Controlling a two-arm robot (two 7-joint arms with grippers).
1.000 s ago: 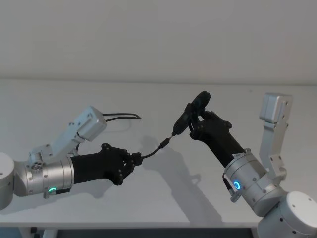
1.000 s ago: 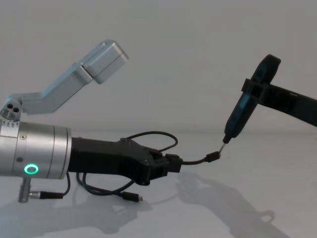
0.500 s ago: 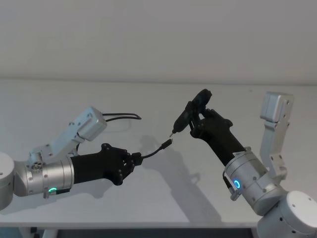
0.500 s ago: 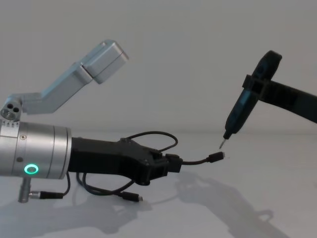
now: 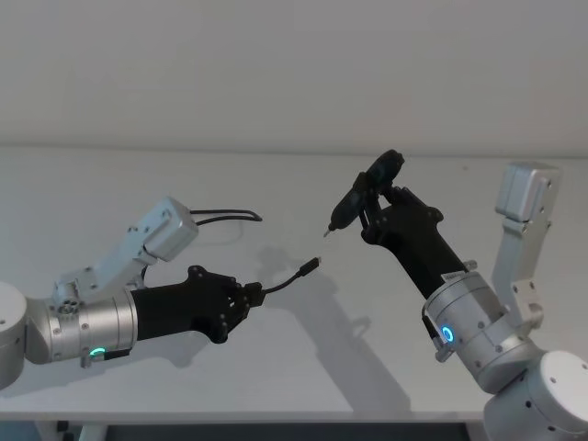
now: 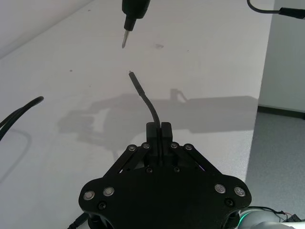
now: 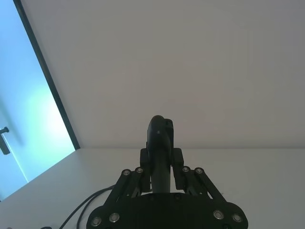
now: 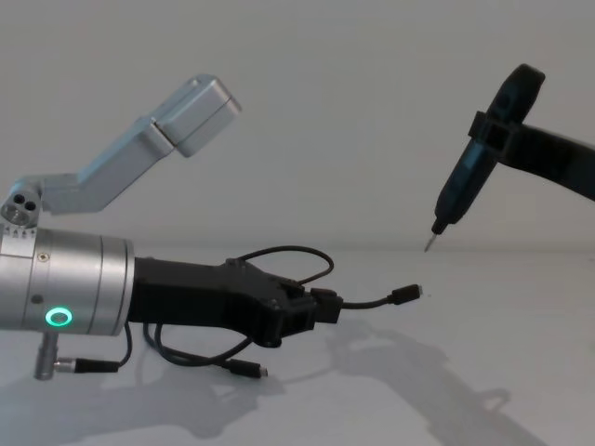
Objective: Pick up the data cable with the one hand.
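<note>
Cable (image 8: 279,253): its loops run behind the left gripper (image 8: 321,308), partly hidden.
Tool (image 8: 479,163): its holder is cut off by the chest view's edge.

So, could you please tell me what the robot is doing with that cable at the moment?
The left pincer is shut on the data cable near one end, holding its plug out above the white table; the slack loops behind the arm. The right pincer grips a pointed black tool, its tip raised clear of the plug with a visible gap between them.
</note>
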